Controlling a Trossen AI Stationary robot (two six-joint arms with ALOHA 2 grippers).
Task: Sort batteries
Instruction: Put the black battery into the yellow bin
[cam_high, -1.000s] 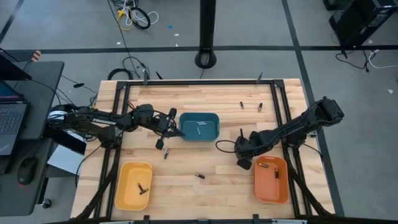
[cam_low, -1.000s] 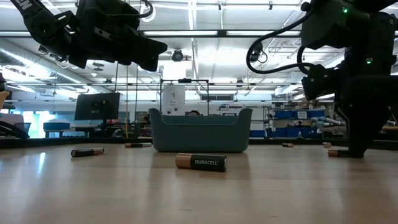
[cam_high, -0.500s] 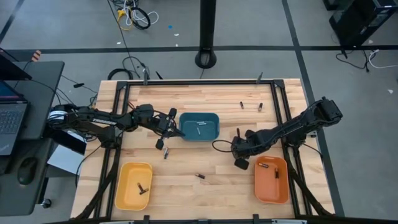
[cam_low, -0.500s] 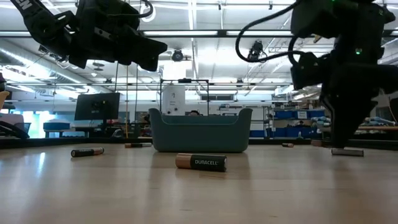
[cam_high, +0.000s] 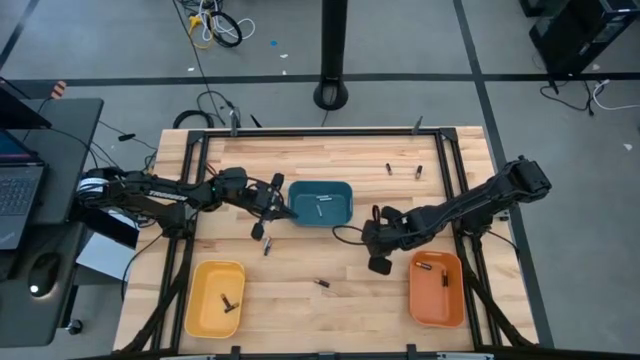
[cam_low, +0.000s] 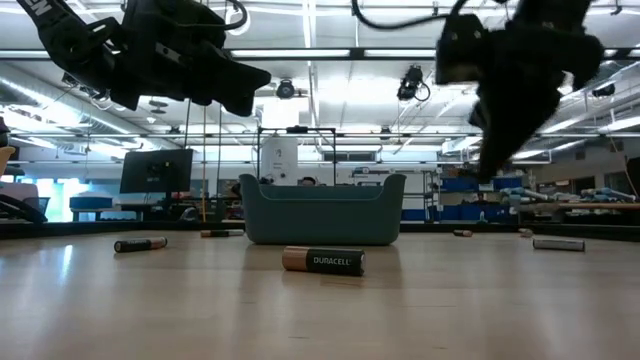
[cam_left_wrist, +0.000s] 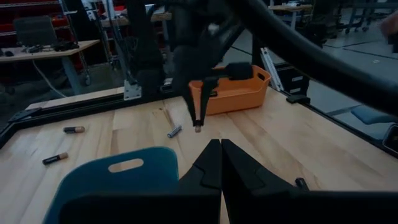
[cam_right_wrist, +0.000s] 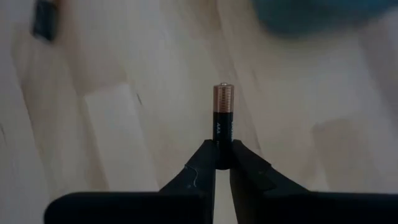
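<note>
Batteries getting sorted by size, looks like. Right gripper (cam_right_wrist: 222, 163) pinches a small battery (cam_right_wrist: 223, 124) by its tail, copper end out, between the teal bin (cam_high: 321, 202) and orange tray (cam_high: 437, 290). Left gripper (cam_left_wrist: 220, 163) waits closed beside the teal bin.

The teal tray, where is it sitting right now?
In the high view, the teal tray sits mid-table toward the back, just right of the left end effector.

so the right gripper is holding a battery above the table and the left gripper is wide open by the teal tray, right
Not quite: the left gripper is shut, fingers pressed together in the left wrist view. The rest holds: the right gripper holds a battery above the table, and the left is by the teal tray.
</note>
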